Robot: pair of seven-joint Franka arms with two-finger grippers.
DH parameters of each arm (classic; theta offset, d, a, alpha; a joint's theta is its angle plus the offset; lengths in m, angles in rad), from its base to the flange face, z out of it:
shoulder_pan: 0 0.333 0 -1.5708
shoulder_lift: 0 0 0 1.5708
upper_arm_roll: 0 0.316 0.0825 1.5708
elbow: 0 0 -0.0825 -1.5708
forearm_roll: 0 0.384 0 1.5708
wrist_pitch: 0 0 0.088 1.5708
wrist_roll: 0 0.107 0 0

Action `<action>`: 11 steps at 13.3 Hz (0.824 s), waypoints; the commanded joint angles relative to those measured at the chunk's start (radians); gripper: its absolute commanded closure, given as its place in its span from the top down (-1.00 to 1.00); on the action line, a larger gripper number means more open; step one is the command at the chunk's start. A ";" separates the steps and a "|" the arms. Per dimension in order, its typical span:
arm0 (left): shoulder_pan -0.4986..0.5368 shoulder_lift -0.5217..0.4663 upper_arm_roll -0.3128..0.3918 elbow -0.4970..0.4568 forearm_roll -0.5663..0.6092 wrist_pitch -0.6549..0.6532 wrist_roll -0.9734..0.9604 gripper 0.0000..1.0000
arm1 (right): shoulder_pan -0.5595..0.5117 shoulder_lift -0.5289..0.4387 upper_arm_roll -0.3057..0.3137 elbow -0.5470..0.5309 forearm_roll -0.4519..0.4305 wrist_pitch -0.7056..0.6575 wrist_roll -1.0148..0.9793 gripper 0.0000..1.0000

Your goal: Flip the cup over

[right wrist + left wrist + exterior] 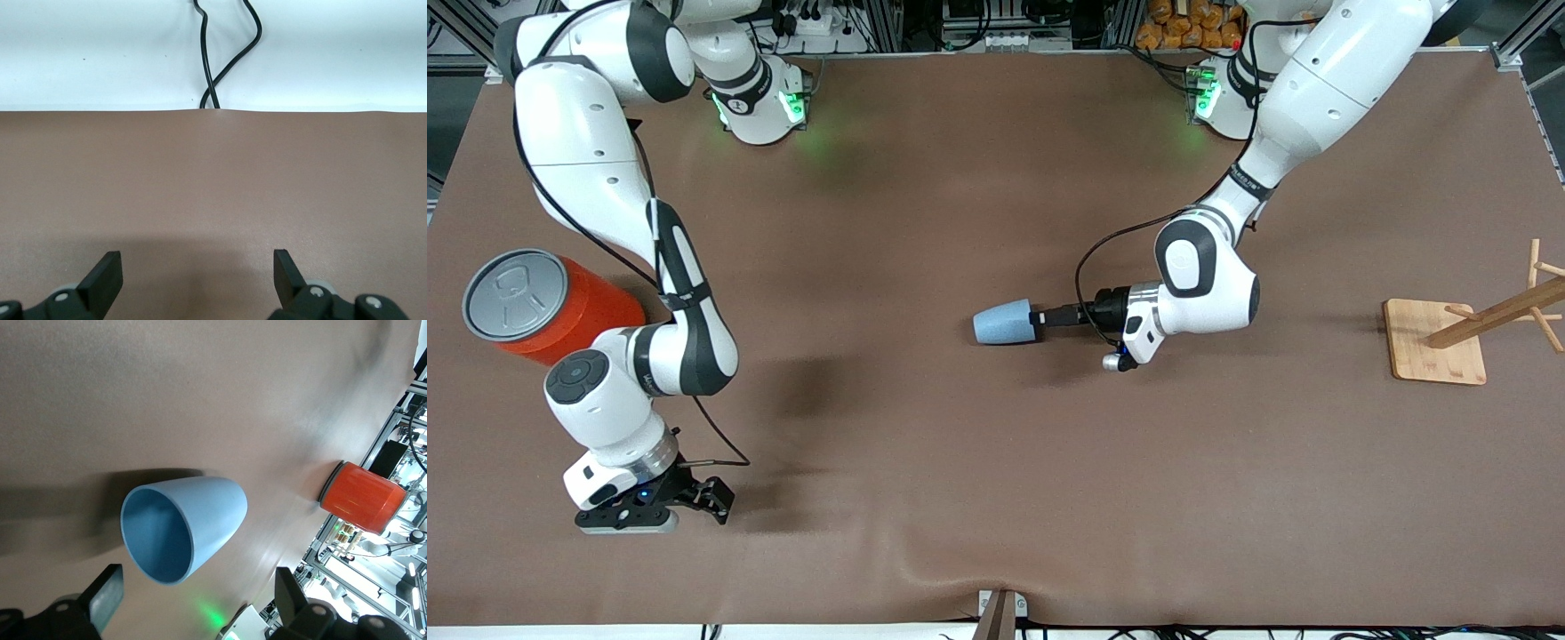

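Left hand (1042, 318) sits at centre frame in the front view, turned level and pointing toward the right arm's end of the counter (925, 222). Its fingers (107, 595) stand spread wide and grip nothing. The cup (1005, 323) lies on its side on the counter directly ahead of this hand, with its mouth toward the fingers and its narrow closed base pointing away. In the front view the fingertips appear to reach the cup's rim; whether they touch it cannot be told. In the left wrist view the cup (181, 528) fills the middle of the frame, its darker blue inside facing the camera, and the rim lies between the two fingers and a little ahead of them, with a gap visible on each side.

Right hand (694, 500) is at lower left of the front view, low over the counter's edge nearest the camera, well apart from the cup. Its fingers (103, 279) are likewise spread wide and empty; the right wrist view shows only bare counter (213, 187) between them. This arm waits.

An orange can (547, 307) lies at mid left of the front view, its grey lid facing the camera. A wooden rack (1463, 333) stands at the right edge of that view.
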 commanded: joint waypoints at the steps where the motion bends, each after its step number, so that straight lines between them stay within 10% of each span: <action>1: -0.033 -0.012 -0.005 -0.014 -0.132 0.021 0.074 1.00 | -0.018 0.024 0.015 0.046 -0.014 -0.005 0.010 1.00; 11: -0.064 0.048 -0.001 0.007 -0.256 0.058 0.266 1.00 | -0.043 -0.181 0.015 -0.272 -0.014 0.116 0.004 1.00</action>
